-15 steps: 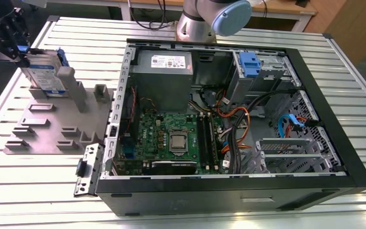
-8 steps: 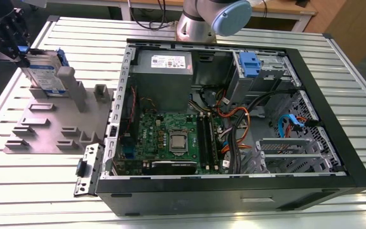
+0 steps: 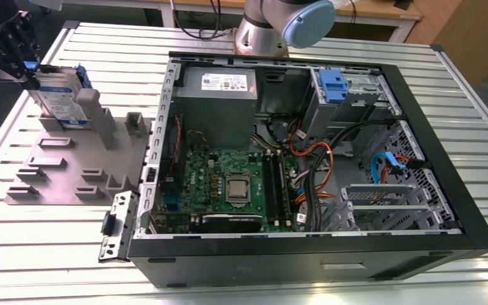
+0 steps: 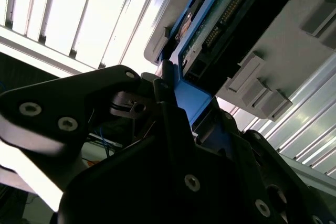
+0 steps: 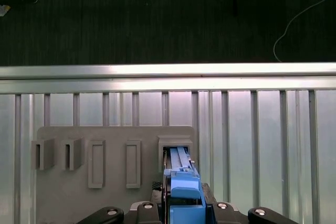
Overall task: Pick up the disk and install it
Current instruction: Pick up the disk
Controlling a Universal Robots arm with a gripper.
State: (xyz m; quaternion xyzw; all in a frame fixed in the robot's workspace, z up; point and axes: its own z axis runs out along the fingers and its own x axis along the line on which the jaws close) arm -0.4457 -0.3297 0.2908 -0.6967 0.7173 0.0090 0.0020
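The disk (image 3: 61, 95) stands on edge in a slot of the grey holder plate (image 3: 66, 168) at the exterior view's left, its white-and-blue label facing outward. My gripper (image 3: 28, 67) sits at the disk's upper far end, its black fingers closed on the blue rail. In the second wrist view the disk's (image 4: 210, 30) circuit-board side shows, and the gripper (image 4: 189, 103) clamps the blue rail. The first wrist view looks down on the disk's (image 5: 178, 162) thin top edge in the holder's (image 5: 79, 198) slot, with the gripper (image 5: 184, 205) around the blue end.
An open black computer case (image 3: 447, 171) lies on the slatted metal table (image 3: 40, 254), to the exterior view's right of the holder. Inside are a motherboard (image 3: 227, 184), cables and a drive bay with a blue latch (image 3: 333, 86). The arm's base (image 3: 269, 25) stands behind the case.
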